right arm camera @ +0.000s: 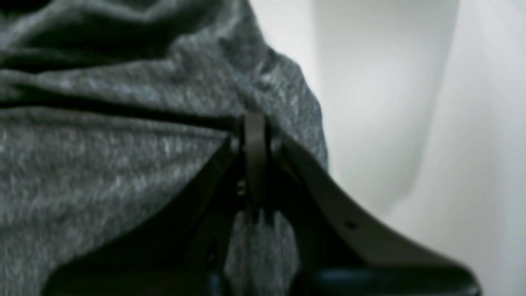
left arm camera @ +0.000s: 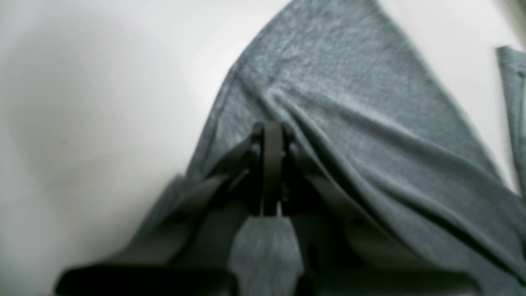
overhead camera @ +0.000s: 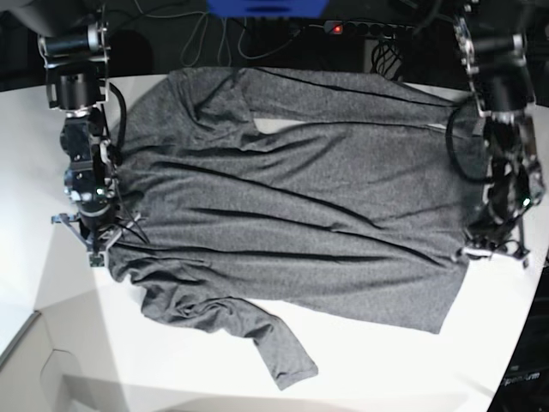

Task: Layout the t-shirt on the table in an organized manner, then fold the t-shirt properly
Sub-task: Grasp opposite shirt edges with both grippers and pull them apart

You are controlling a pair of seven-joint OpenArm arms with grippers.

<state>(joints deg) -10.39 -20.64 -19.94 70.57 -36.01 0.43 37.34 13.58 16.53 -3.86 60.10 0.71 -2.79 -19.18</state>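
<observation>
The charcoal-grey t-shirt (overhead camera: 292, 215) lies spread across the white table (overhead camera: 386, 360), pulled taut between my two grippers. One sleeve (overhead camera: 274, 348) trails toward the near edge and the other (overhead camera: 343, 86) lies along the far edge. On the right of the base view, my left gripper (overhead camera: 470, 249) is shut on the shirt's edge. The left wrist view shows its jaws (left arm camera: 272, 128) pinched on a fold of the t-shirt (left arm camera: 349, 102). My right gripper (overhead camera: 107, 245) is shut on the opposite edge, and the right wrist view has it (right arm camera: 254, 121) clamped on bunched fabric of the t-shirt (right arm camera: 102, 164).
A power strip (overhead camera: 360, 28) with a red light, cables and a blue object (overhead camera: 266, 7) sit beyond the table's far edge. The table's edge angles in at the lower left (overhead camera: 51, 352). Bare white tabletop shows below the shirt.
</observation>
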